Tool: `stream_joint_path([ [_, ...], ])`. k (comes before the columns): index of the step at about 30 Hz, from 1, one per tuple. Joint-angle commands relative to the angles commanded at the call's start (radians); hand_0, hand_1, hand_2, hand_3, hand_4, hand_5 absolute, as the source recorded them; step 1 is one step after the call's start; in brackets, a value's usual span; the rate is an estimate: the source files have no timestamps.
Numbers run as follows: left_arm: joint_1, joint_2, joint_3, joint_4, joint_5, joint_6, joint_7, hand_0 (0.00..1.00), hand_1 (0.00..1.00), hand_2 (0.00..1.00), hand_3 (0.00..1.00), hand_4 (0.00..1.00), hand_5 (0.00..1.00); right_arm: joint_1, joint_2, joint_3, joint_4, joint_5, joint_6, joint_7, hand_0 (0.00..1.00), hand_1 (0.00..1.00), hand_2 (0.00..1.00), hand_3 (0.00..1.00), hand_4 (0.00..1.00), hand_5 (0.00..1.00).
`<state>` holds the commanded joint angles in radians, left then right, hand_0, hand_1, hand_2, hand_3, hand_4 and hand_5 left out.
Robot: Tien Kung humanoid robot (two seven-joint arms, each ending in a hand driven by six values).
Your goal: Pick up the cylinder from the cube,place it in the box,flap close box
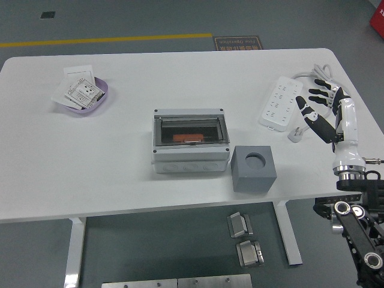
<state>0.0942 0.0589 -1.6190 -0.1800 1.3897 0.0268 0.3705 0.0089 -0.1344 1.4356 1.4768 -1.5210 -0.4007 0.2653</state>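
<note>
Task looks near done or done. Grey cube [254, 168] sits at the near edge of the white surface [120, 162], its round socket empty, no cylinder on it. An orange item [189, 138], possibly the cylinder, lies inside the grey box [191, 141] just left of the cube; hard to tell its shape. Box flap appears down, a clear cover over the opening, but can't confirm it is latched. Right hand [321, 111] hovers well right of the cube, by the power strip [280, 104], fingers spread, holding nothing. Left hand not visible. Purple tray [103, 96] with papers far left, unused.
</note>
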Motion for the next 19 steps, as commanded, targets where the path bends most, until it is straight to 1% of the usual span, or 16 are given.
stream_joint_path([
  [11,0.003,-0.003,-0.008,0.0,0.005,0.002,0.006,0.647,0.653,0.567,0.673,0.704,0.342,0.001,-0.001,0.001,0.003,-0.006,-0.001,-0.002,0.682,0.599,0.653,0.726,0.922,0.454],
  [19,0.002,-0.005,-0.011,0.0,0.008,0.001,0.007,0.647,0.653,0.568,0.673,0.705,0.344,-0.001,-0.003,0.004,-0.007,0.003,0.009,-0.006,0.682,0.595,0.653,0.726,0.92,0.455],
])
